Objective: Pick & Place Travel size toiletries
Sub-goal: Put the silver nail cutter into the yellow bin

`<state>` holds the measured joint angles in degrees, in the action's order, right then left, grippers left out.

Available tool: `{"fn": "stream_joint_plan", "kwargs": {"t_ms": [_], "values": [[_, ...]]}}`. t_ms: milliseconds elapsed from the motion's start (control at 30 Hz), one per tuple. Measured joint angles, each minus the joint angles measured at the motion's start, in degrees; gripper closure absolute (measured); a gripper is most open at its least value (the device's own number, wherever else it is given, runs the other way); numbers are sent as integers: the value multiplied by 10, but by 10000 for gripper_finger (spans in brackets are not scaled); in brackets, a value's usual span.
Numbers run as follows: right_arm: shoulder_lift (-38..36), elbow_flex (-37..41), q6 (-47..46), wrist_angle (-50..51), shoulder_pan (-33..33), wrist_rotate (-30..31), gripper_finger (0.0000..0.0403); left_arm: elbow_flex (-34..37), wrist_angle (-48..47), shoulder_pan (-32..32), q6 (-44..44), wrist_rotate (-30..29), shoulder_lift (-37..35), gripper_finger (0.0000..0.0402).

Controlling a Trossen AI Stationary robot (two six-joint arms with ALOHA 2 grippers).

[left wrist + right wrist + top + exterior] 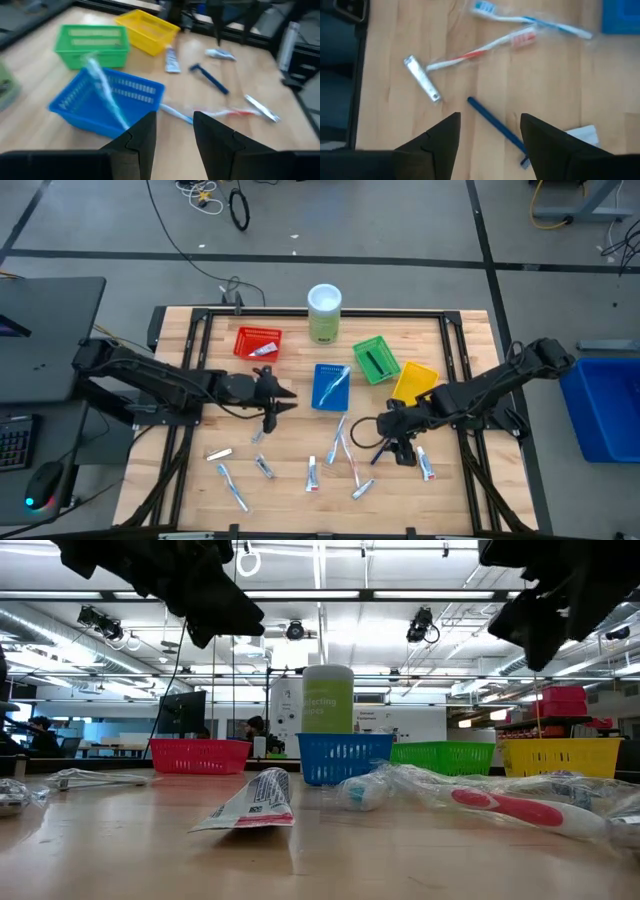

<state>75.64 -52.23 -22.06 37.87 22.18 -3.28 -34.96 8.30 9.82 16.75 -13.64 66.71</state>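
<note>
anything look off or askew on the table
Mostly ordinary scatter. The yellow basket sits tilted, and the toothbrush in the blue basket pokes over its rim. Both tools, left and right, hover open.

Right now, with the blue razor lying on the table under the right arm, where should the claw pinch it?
Probably at the middle of the blue razor's slim handle, coming straight down. It lies flat on bare wood with free space along both long sides, so the open right gripper, hovering almost over it, could close across the narrow width. The head end sits beside a white tube, which leaves less room there.
</note>
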Motion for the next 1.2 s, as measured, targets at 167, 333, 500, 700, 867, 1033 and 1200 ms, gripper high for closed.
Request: {"fn": "stream_joint_plan", "kwargs": {"t_ms": [167, 333, 500, 700, 867, 1033, 1200], "values": [[0, 0, 0, 7, 27, 1, 200, 0, 0, 28, 13, 36, 10, 262], [6, 0, 0, -22, 38, 6, 194, 0, -2, 52, 40, 39, 9, 262], [36, 0, 18, -107, 53, 32, 178, 0, -2, 60, 34, 4, 9, 262], [101, 0, 52, -229, 85, 32, 179, 0, -2, 60, 30, -49, 9, 262], [160, 0, 36, -298, 105, 12, 194, 0, -2, 59, 30, -50, 9, 262], [215, 0, 36, -329, 124, 11, 206, 0, -2, 59, 30, -50, 9, 262], [251, 0, 37, -336, 131, 13, 211, 0, -2, 59, 30, -50, 9, 262]]}}
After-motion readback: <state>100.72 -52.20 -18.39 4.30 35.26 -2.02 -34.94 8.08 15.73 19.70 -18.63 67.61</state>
